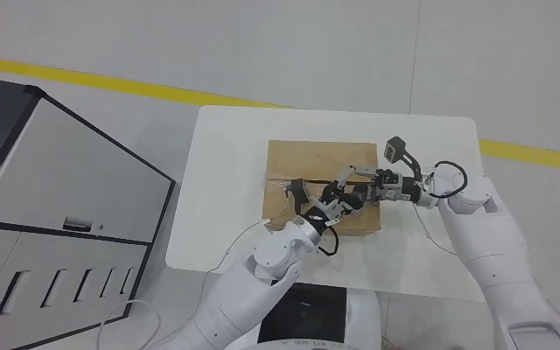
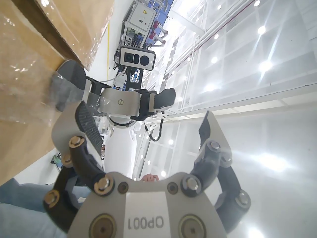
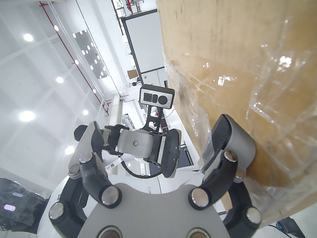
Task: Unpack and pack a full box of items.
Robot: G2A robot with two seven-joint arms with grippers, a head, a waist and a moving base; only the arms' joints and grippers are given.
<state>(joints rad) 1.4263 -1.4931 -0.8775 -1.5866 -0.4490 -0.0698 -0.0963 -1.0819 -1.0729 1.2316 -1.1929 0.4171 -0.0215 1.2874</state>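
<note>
Sealed cardboard box [image 1: 311,162] on the table [image 1: 227,166] lies outside both tools, not between their fingers. Left tool [image 2: 145,120] and right tool [image 3: 158,134] face each other, spread wide on nothing. Taped cardboard flanks one finger of each, and the right tool appears to touch it.
</note>
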